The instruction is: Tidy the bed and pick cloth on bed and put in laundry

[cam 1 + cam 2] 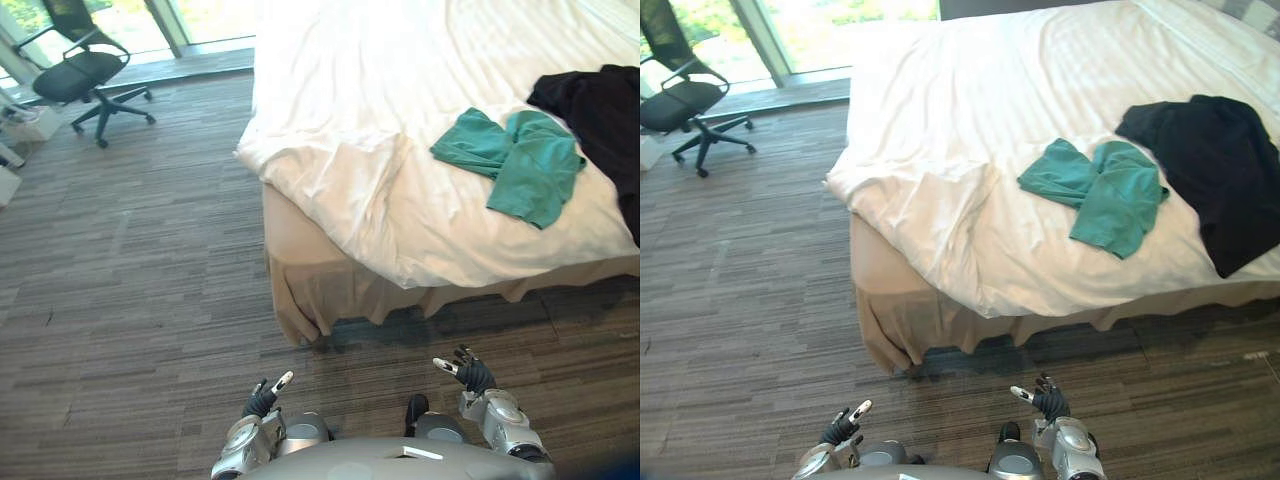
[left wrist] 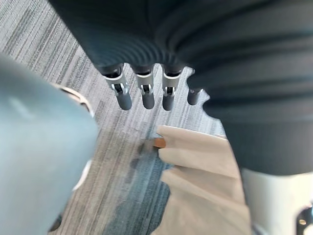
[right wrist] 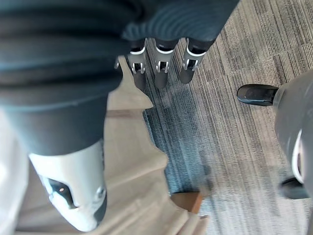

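hanging low over the grey striped carpet (image 1: 130, 300), the left hand (image 1: 260, 400) and right hand (image 1: 472, 375) show straight, relaxed fingers holding nothing. well beyond them, a crumpled teal-green cloth garment (image 1: 515, 165) lies on the white-sheeted bed (image 1: 340, 130), just beside a black cloth garment (image 1: 605, 115). a black swivel office chair (image 1: 80, 70) stands far left.

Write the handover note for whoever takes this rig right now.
Left hand and right hand: both open, empty, low before the body, short of the bed.
Green cloth and black cloth lie side by side on the bed, toward its near edge.
Done: nothing picked up yet; bed rumpled.
Left: step up, take both cloths to the laundry, smooth the bed.
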Tool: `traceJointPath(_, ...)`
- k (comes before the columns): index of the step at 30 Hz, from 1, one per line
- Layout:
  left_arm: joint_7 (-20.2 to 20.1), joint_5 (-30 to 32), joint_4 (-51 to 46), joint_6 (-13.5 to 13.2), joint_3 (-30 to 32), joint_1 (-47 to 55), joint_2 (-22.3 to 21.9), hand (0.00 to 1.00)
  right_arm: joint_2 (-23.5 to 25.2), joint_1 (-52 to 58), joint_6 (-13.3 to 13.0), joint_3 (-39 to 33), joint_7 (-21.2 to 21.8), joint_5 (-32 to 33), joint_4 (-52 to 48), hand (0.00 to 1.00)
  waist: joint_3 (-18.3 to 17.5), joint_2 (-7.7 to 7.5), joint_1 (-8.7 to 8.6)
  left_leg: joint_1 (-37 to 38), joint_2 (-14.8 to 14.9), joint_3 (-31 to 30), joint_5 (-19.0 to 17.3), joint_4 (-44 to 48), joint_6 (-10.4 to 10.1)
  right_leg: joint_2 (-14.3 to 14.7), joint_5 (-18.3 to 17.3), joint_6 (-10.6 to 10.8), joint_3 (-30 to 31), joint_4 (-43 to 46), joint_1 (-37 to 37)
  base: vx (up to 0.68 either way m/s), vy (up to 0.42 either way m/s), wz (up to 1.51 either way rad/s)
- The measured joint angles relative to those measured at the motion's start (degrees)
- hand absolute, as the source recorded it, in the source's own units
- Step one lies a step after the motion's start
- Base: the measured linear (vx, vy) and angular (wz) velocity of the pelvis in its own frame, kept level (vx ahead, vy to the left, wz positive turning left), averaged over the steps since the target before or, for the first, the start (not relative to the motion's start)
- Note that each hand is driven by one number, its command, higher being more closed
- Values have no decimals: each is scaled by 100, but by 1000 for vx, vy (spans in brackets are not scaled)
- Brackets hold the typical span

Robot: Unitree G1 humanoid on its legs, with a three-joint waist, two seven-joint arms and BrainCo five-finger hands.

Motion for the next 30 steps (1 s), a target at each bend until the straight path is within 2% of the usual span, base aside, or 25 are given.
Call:
traceJointPath(1,-11,30,0,-9,-1,2,5,0,36,49,30,13,4,1,7,0,7,-35,12,34,-24,-36,-1,-93,3,5,63,20,-30,-107,56,-25,61,23)
traceJointPath(3,-75,129,4,-44,2,12,95,0,221,184,145,5,45,-2,165,0,-36,-197,43,39,-173,-105,71,-231,89,-10,317,79,-103,-540,239,-41,44,15)
traceJointPath(4,-80,129,7,-42,2,27,111,0,239,201,167,-29,55,26,183,0,-47,-216,44,45,-209,-94,85,-264,104,-23,365,99,-90,-613,251,-23,50,-2)
traceJointPath(10,-116,128,40,-22,52,22,111,0,219,235,123,-153,109,47,216,0,-44,-169,14,205,-301,-47,112,-408,121,-68,417,129,32,-656,304,-27,43,-8)
traceJointPath(12,-48,-110,43,-44,53,-30,90,0,222,250,57,-160,102,109,217,0,-46,-167,-7,241,-287,-43,119,-468,108,-46,418,127,45,-658,303,-5,-9,-6)
traceJointPath(15,243,-1109,46,-78,179,-108,11,0,217,291,18,-235,63,301,214,0,-47,-176,-68,333,-273,-23,147,-549,67,-17,405,108,51,-658,338,24,-2,-4)
traceJointPath(17,664,-2247,39,-432,650,-265,9,0,212,321,17,-327,41,462,215,0,-32,-201,-140,456,-277,-15,178,-589,42,-2,392,88,43,-657,408,35,8,-1)
traceJointPath(18,794,-2559,35,-595,820,-315,18,0,211,339,17,-360,42,492,214,0,-32,-202,-142,486,-278,-13,177,-594,40,2,388,82,41,-657,427,0,0,0)
traceJointPath(20,1272,-3724,5,-1325,1477,-499,167,0,192,418,21,-494,41,495,214,0,-47,-224,-164,492,-279,-15,176,-597,37,4,385,80,35,-657,435,0,0,0)
traceJointPath(21,1368,-3991,0,-1513,1638,-561,232,0,191,439,25,-531,38,495,214,0,-50,-231,-179,492,-279,-16,176,-598,37,3,385,81,34,-658,432,0,0,0)
traceJointPath(22,1521,-4526,-18,-1917,2052,-673,378,0,185,506,27,-605,30,497,212,0,-56,-242,-213,492,-278,-16,176,-604,37,-2,385,81,33,-658,431,0,0,0)
traceJointPath(23,1620,-4827,-18,-2153,2336,-720,518,0,180,562,36,-683,23,497,215,0,-56,-243,-246,488,-276,-16,176,-624,36,-8,384,83,32,-659,437,-30,4,-1)
traceJointPath(24,1745,-5219,-16,-2514,2760,-740,697,0,155,628,42,-704,-4,497,213,0,-61,-244,-312,503,-284,-16,191,-681,11,-21,382,85,32,-659,432,0,0,0)
traceJointPath(27,1941,-5925,-21,-3131,3813,-834,1201,0,100,823,47,-819,-16,479,213,0,-71,-240,-342,497,-303,-16,171,-722,-27,-39,373,103,30,-661,408,0,0,0)
traceJointPath(29,2121,-5931,-39,-3306,4428,-832,1484,0,77,980,44,-918,-20,453,213,0,-99,-208,-348,492,-309,-19,174,-775,-43,-50,358,119,26,-661,377,0,0,0)
traceJointPath(30,2310,-5704,-135,-3320,4836,-830,1656,0,57,1025,34,-916,-20,421,213,0,-132,-181,-338,484,-307,-23,176,-780,-41,-56,352,122,20,-661,334,40,13,3)
